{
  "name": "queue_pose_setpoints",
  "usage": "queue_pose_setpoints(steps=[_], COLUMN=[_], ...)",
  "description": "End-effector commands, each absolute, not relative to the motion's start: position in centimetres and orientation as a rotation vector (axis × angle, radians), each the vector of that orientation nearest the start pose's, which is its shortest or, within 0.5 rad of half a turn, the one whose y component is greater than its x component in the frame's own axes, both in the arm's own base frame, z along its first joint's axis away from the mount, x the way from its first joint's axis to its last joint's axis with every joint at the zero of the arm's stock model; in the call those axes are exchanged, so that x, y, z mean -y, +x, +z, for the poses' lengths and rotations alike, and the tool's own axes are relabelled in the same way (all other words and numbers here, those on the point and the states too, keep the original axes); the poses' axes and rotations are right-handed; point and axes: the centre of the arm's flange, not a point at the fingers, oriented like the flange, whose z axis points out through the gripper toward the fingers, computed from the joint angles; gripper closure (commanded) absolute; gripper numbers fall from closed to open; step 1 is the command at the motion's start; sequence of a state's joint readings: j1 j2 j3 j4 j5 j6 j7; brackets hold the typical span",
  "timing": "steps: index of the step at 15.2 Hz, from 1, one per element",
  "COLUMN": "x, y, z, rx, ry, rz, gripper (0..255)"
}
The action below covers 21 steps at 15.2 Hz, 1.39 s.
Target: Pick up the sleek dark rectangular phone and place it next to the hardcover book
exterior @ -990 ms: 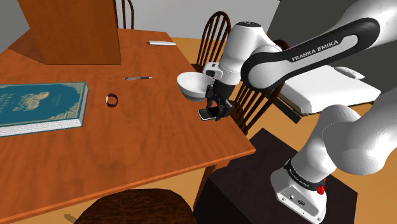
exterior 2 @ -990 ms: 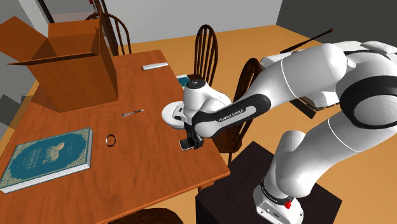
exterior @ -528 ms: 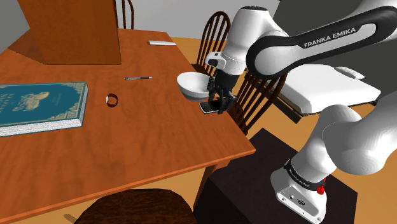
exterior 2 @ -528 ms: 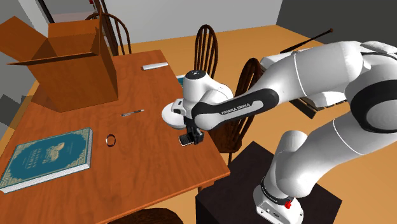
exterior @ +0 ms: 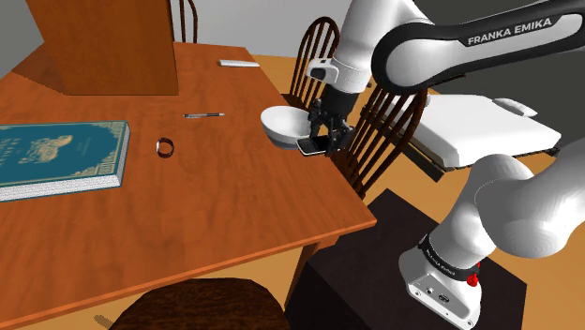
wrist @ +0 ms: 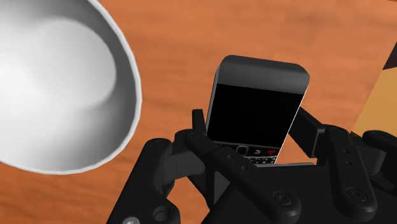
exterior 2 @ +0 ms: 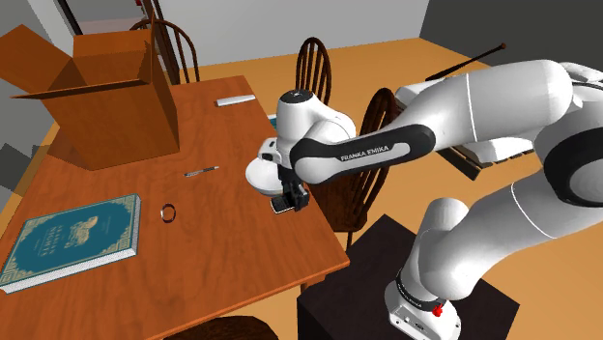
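The dark rectangular phone (wrist: 257,105) with a black screen and small keys is clasped between my black fingers, held above the wooden table (exterior: 206,202). My gripper (exterior: 320,143) is shut on the phone (exterior: 310,145) beside the white bowl (exterior: 283,124), near the table's right edge in the shoulder view. In the second exterior view the gripper (exterior 2: 288,200) holds the phone (exterior 2: 282,204) just off the tabletop. The teal hardcover book (exterior: 58,157) lies far across the table at the shoulder view's left, and in the second exterior view the book (exterior 2: 70,240) is at the lower left.
A small ring (exterior: 165,146), a pen (exterior: 203,114) and a flat white object (exterior: 239,63) lie on the table. An open brown cardboard box (exterior 2: 108,92) stands at the far end. Wooden chairs (exterior: 317,52) line the table's right side. The white bowl (wrist: 60,86) sits close beside the fingers.
The gripper has risen with the phone from the tabletop and shifted slightly toward the far side, staying beside the white bowl.
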<state>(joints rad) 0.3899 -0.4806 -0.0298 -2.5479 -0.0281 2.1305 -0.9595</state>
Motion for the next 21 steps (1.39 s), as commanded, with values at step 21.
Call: queue_pose_setpoints(steps=[21], x=[-37.4], y=[51.9], z=[44.3], rx=[1.964], ry=[-2.487], rz=[-0.090], gripper=[255])
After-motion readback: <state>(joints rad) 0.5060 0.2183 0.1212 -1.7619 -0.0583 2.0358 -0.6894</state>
